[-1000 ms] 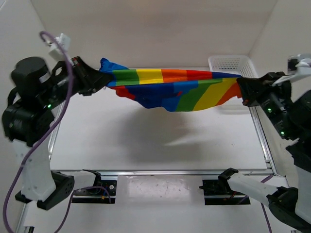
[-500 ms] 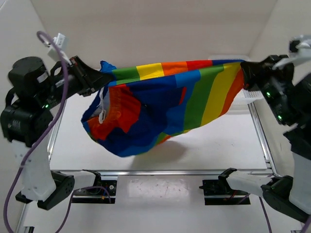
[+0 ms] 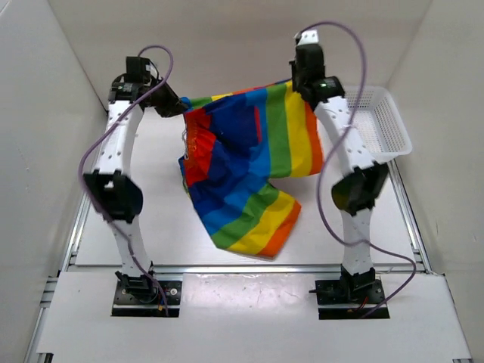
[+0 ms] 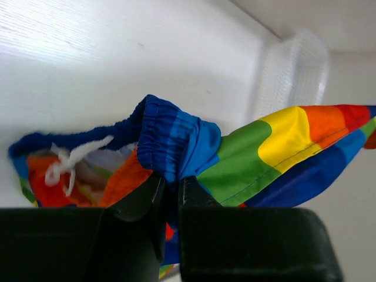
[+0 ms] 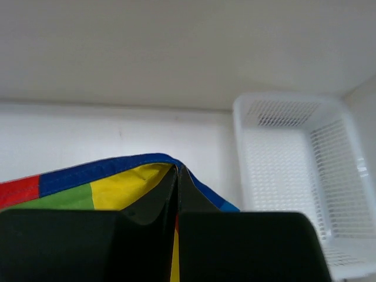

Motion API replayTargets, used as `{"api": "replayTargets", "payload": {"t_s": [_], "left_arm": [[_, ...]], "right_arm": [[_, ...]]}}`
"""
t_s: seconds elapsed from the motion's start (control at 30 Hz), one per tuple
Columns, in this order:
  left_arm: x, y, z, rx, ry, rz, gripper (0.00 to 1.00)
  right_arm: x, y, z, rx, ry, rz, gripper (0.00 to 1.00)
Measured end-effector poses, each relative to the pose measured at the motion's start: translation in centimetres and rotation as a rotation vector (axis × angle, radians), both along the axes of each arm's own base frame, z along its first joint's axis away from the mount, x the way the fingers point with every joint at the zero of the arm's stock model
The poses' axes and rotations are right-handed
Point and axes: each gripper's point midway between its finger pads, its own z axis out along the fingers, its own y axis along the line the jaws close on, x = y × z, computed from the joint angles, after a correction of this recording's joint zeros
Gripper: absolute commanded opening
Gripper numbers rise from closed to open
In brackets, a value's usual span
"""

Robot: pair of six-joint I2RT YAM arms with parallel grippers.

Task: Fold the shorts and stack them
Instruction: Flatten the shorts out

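Observation:
The rainbow-striped shorts [image 3: 249,162] hang in the air between my two grippers at the far side of the table, the lower end draping down toward the table near the front. My left gripper [image 3: 179,103] is shut on the blue elastic waistband [image 4: 170,144], with the white drawstring [image 4: 70,161] beside it. My right gripper [image 3: 297,82] is shut on the blue-edged hem of the shorts [image 5: 106,170]. Both arms reach far forward and high.
A white plastic mesh basket [image 3: 378,125] stands at the back right, next to the right arm; it also shows in the right wrist view [image 5: 294,170]. White walls close in the table on the left, back and right.
Both arms have come down lower over the far side of the table, carrying the shorts along. The shorts went from stretched wide to hanging down in a long drape.

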Motion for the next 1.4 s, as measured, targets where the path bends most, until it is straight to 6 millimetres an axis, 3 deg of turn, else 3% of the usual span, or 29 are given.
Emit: {"api": "replayTargets", "payload": {"t_s": [0.07, 0.1, 0.17, 0.2, 0.23, 0.27, 0.3, 0.43, 0.47, 0.5, 0.53, 0.6, 0.7, 0.73, 0.83, 1.0, 1.07, 1.13, 1.23, 1.27, 1.3, 1.4], "left_arm": [[3.4, 0.9, -4.4, 0.005, 0.071, 0.023, 0.1], [4.9, 1.2, -6.8, 0.006, 0.108, 0.033, 0.15], [7.5, 1.9, -10.6, -0.002, 0.158, 0.049, 0.4], [8.6, 2.2, -12.2, -0.012, 0.178, 0.055, 0.56], [9.4, 2.4, -13.6, -0.023, 0.19, 0.052, 0.89], [10.1, 2.7, -14.7, -0.03, 0.199, 0.051, 1.0], [10.3, 2.9, -15.4, -0.037, 0.207, 0.05, 1.0], [9.4, 4.8, -16.1, -0.01, 0.227, 0.069, 1.0], [8.5, 5.4, -15.9, 0.009, 0.237, 0.082, 0.94], [7.4, 6.2, -15.5, 0.029, 0.246, 0.102, 0.71], [6.4, 6.9, -14.9, 0.043, 0.25, 0.122, 0.61], [3.4, 8.8, -13.8, 0.094, 0.257, 0.173, 0.51], [-1.4, 11.3, -13.2, 0.15, 0.285, 0.257, 0.82], [-2.7, 12.1, -13.5, 0.163, 0.302, 0.283, 0.97], [-5.3, 13.9, -16.3, 0.184, 0.398, 0.337, 1.0], [-6.5, 14.3, -23.8, 0.208, 0.586, 0.317, 0.97], [-6.6, 14.3, -26.4, 0.215, 0.642, 0.304, 0.9], [-6.8, 14.1, -28.4, 0.225, 0.687, 0.283, 0.82], [-6.3, 14.1, -29.8, 0.237, 0.712, 0.263, 0.46], [-5.9, 14.1, -29.9, 0.24, 0.701, 0.25, 0.31], [-5.5, 14.0, -29.9, 0.242, 0.693, 0.246, 0.11], [-4.9, 13.6, -30.0, 0.248, 0.676, 0.22, 0.1]], "right_arm": [[3.7, 0.7, -7.0, -0.006, 0.113, 0.007, 0.02], [5.2, 1.0, -10.0, 0.004, 0.154, 0.01, 0.33], [7.1, 1.7, -15.0, 0.038, 0.226, 0.022, 0.75], [7.6, 2.0, -17.2, 0.056, 0.261, 0.028, 0.89], [7.7, 2.0, -18.9, 0.069, 0.298, 0.034, 0.89], [7.3, 2.0, -20.5, 0.079, 0.34, 0.036, 0.91], [6.8, 1.9, -21.1, 0.09, 0.365, 0.031, 0.91], [3.1, 1.8, -21.2, 0.137, 0.438, 0.04, 0.88], [1.5, 1.8, -20.7, 0.142, 0.457, 0.047, 0.88], [-0.1, 1.9, -19.9, 0.154, 0.464, 0.056, 0.85], [-1.4, 2.1, -18.9, 0.165, 0.457, 0.067, 0.81], [-4.8, 3.0, -17.2, 0.189, 0.449, 0.105, 0.81], [-10.8, 5.2, -15.9, 0.246, 0.466, 0.201, 0.81], [-13.0, 6.1, -16.3, 0.273, 0.494, 0.233, 0.81], [-18.6, 7.6, -19.3, 0.357, 0.619, 0.297, 0.81], [-26.5, 6.6, -27.4, 0.433, 0.903, 0.236, 0.81], [-28.8, 6.9, -28.7, 0.423, 0.977, 0.236, 0.83], [-30.6, 8.4, -28.8, 0.406, 1.012, 0.294, 0.87], [-32.5, 10.8, -28.6, 0.382, 1.044, 0.384, 0.89], [-33.0, 11.5, -28.8, 0.372, 1.06, 0.407, 0.89], [-33.4, 12.1, -29.2, 0.364, 1.079, 0.421, 0.9], [-34.2, 12.8, -31.0, 0.336, 1.14, 0.428, 0.9]]}}
